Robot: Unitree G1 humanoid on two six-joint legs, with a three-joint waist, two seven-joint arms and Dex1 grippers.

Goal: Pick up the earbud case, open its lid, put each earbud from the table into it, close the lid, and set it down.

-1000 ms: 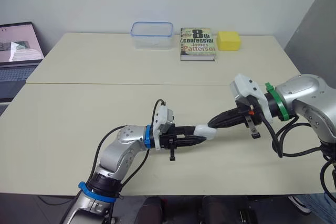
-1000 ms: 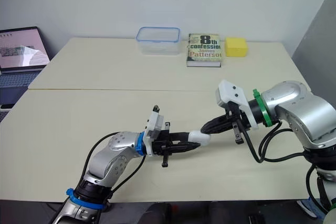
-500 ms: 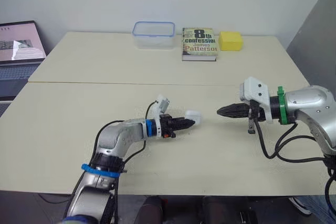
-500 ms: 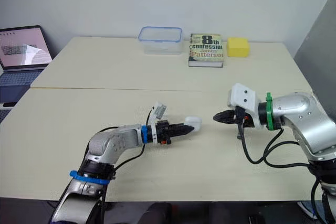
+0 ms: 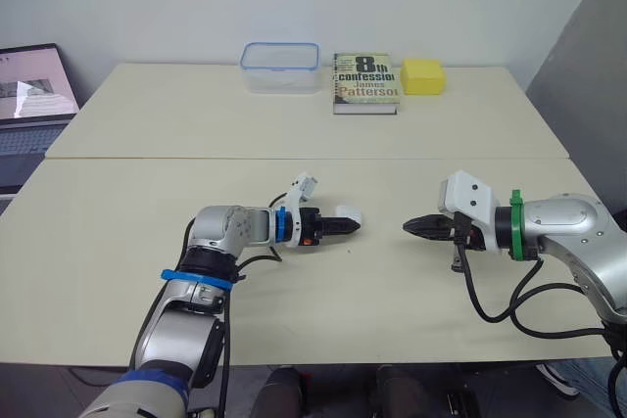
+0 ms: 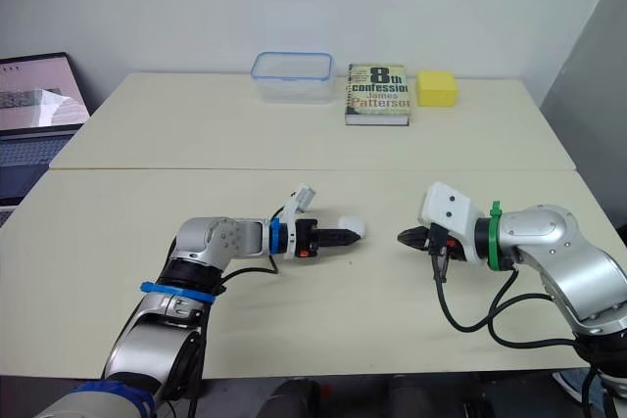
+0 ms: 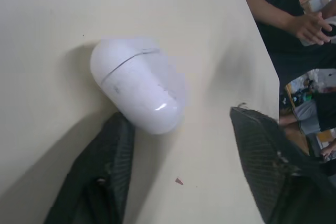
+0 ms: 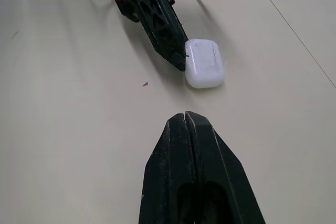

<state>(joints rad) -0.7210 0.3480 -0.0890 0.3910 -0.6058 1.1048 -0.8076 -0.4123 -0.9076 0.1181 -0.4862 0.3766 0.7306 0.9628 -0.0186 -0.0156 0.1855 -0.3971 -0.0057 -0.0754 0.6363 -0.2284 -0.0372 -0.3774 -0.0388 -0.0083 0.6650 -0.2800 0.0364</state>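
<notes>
Only readable print: cover of book (image 6: 376,93), lying flat on desk (image 6: 196,124), just beside clear container (image 6: 292,76). Large "8" with small "th" at cover top. Below it, "confession". Under that, small "James", then larger "Patterson". Laptop (image 6: 37,110) screen, far side of container from book: content shows, too small to read.

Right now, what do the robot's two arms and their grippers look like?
Both have rounded silver-grey shells. The left arm carries blue rings, a small white wrist module and a thin black cable; the right arm a green wrist ring, a boxy white module and looping black cables. The left gripper and right gripper have tapered black fingers.
</notes>
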